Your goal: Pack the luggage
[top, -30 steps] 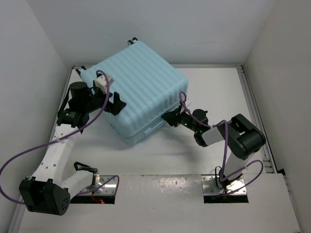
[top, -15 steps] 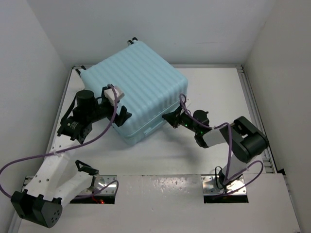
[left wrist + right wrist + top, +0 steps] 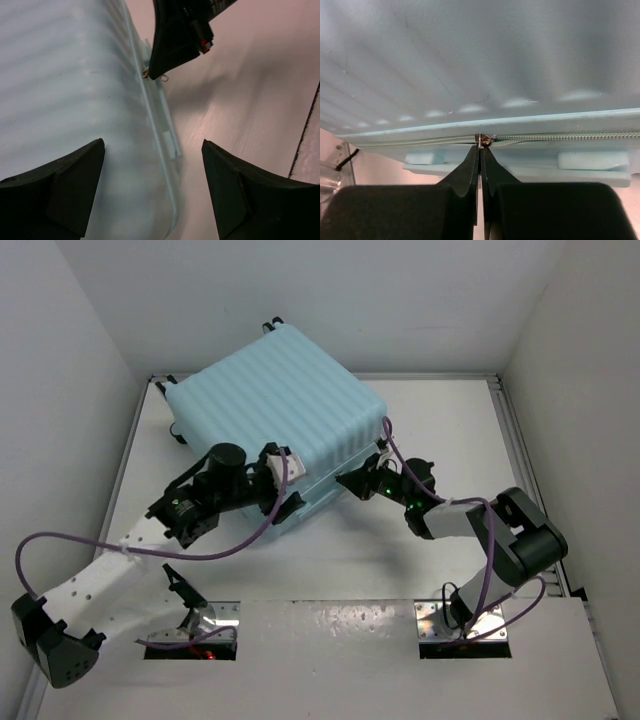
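Note:
The luggage (image 3: 275,415) is a pale aqua-blue ribbed suitcase lying closed on the table's far left. My right gripper (image 3: 352,483) is at its near right side, shut on the metal zipper pull (image 3: 481,141) at the zip seam (image 3: 560,136). My left gripper (image 3: 285,502) is open at the suitcase's near corner, its fingers (image 3: 65,185) standing either side of the shell edge (image 3: 165,150) without gripping it. The left wrist view also shows the right gripper (image 3: 148,74) holding the pull. The lining is hidden.
White walls (image 3: 90,360) box in the table on the left, far and right sides. A raised rail (image 3: 525,460) runs along the right. The arm bases sit on metal plates (image 3: 460,620) at the near edge. Purple cables (image 3: 60,550) loop beside each arm.
My left arm has swung from the suitcase's left side round to its near corner. My right gripper has stayed at the zip.

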`<action>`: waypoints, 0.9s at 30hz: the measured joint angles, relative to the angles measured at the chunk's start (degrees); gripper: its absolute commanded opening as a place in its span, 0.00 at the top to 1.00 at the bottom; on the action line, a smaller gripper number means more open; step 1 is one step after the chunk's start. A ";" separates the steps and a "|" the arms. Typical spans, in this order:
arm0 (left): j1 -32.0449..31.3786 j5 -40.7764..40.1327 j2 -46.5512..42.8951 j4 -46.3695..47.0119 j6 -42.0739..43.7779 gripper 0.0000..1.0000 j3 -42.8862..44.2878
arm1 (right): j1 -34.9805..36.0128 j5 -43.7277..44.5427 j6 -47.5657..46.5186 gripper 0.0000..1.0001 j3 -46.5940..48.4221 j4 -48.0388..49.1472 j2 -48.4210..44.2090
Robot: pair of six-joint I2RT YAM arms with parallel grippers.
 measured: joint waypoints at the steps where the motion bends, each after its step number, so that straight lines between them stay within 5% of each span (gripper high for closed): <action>1: -2.16 -1.73 1.05 1.07 -1.31 0.22 0.00 | -0.37 -0.66 0.63 1.00 0.61 -0.96 0.02; 10: -15.63 -18.78 17.62 4.42 -13.94 0.28 1.11 | -2.23 -4.87 2.80 1.00 2.69 -4.26 0.46; 27: -18.91 -38.53 36.20 16.06 -25.16 0.25 1.14 | -2.97 -6.10 0.31 1.00 3.43 -6.21 0.46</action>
